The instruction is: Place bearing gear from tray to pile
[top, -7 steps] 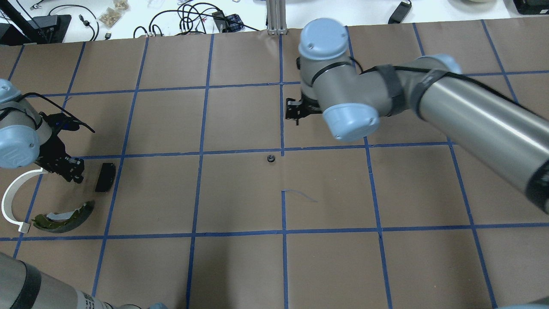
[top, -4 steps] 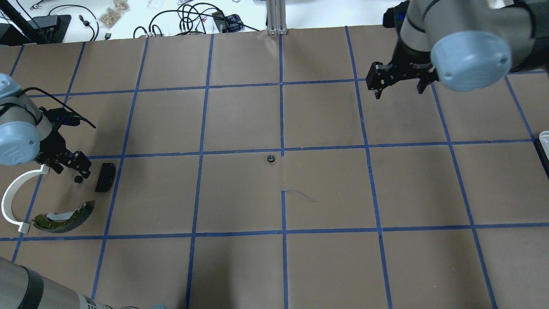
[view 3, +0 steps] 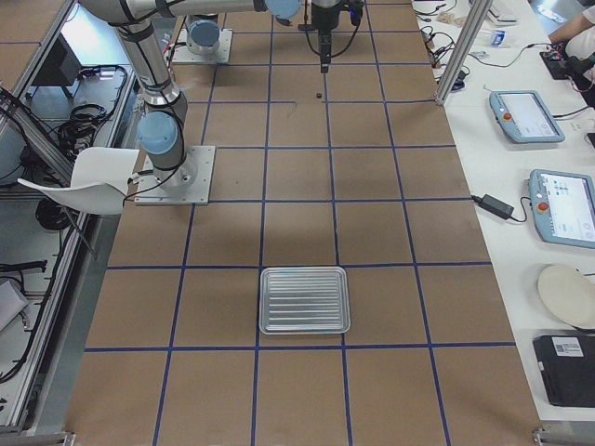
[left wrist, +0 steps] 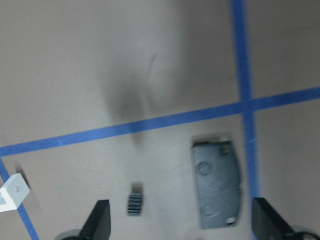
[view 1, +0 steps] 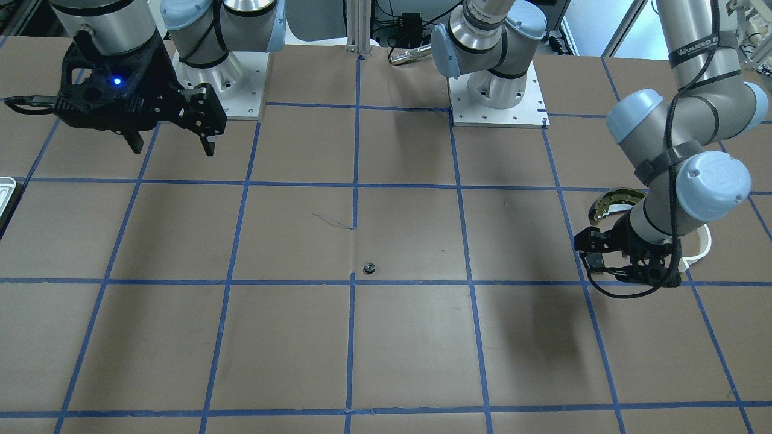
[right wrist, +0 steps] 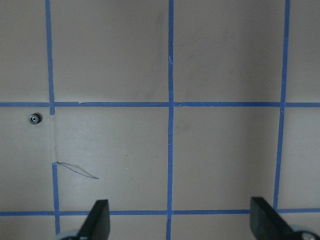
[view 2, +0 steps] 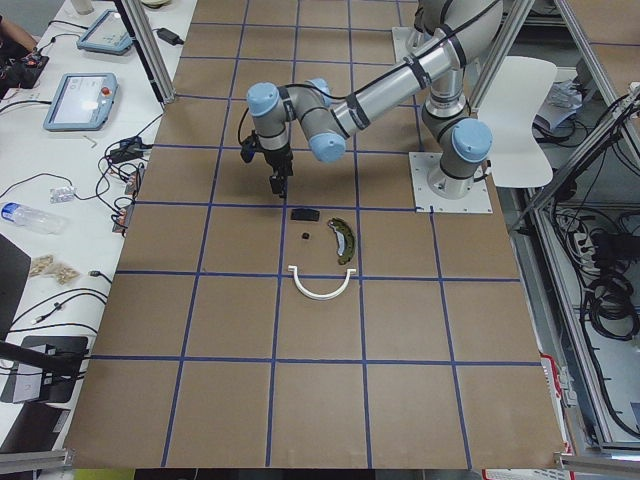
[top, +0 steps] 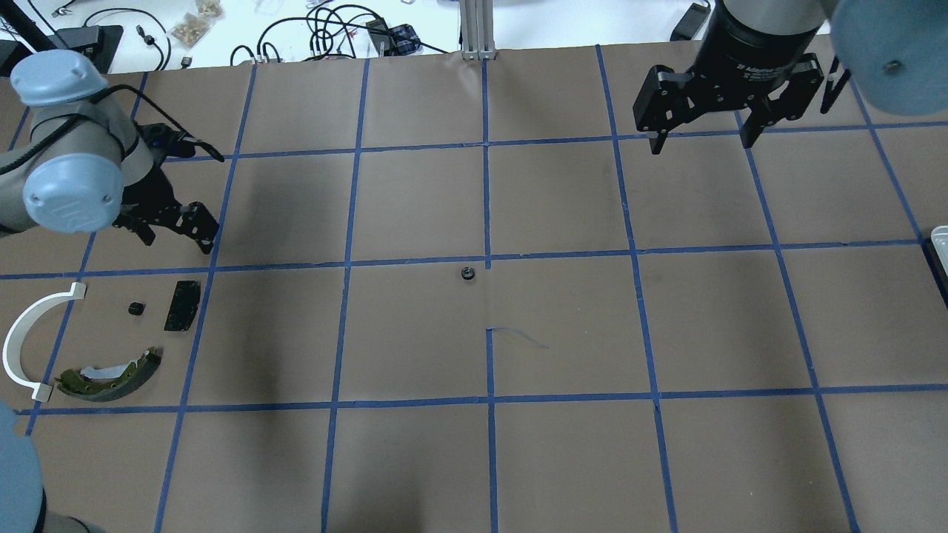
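A tiny black bearing gear lies in the pile between the white arc strip and the black pad, above the olive-gold shoe. It shows ridged in the left wrist view. A second tiny black gear lies alone at the table's middle. My left gripper is open and empty, raised just beyond the pile. My right gripper is open and empty, high over the far right. The tray is at the right end of the table, empty.
Brown paper with a blue tape grid covers the table. The tray's corner pokes in at the overhead view's right edge. Cables and boxes lie beyond the far edge. The arm bases stand at the robot's side.
My left gripper opened, left the tiny gear beside the black pad, then rose and pulled back toward the far side. My right arm swung from the table's middle to the far right.
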You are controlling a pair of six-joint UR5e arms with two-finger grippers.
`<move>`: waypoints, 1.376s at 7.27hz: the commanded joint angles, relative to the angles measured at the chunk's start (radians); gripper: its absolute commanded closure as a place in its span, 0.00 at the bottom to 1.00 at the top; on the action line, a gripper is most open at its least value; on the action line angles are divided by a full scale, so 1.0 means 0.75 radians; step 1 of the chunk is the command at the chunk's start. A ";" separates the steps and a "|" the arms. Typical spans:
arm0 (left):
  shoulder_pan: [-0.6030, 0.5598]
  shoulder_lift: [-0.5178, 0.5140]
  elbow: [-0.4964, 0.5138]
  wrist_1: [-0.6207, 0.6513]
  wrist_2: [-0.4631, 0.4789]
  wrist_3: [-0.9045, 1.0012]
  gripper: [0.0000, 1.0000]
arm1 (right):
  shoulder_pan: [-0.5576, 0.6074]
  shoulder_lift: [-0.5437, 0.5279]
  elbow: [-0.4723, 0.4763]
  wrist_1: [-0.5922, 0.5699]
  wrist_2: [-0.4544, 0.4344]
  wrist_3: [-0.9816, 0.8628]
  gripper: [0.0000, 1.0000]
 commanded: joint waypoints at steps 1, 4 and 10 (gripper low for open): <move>-0.214 -0.005 0.077 -0.072 -0.105 -0.297 0.00 | 0.001 -0.034 -0.005 -0.011 0.007 -0.125 0.00; -0.490 -0.035 0.079 -0.011 -0.193 -0.563 0.00 | -0.001 -0.042 0.032 -0.013 0.005 -0.137 0.00; -0.793 -0.242 0.058 0.244 -0.274 -0.717 0.00 | -0.081 -0.061 0.020 -0.011 0.005 -0.105 0.00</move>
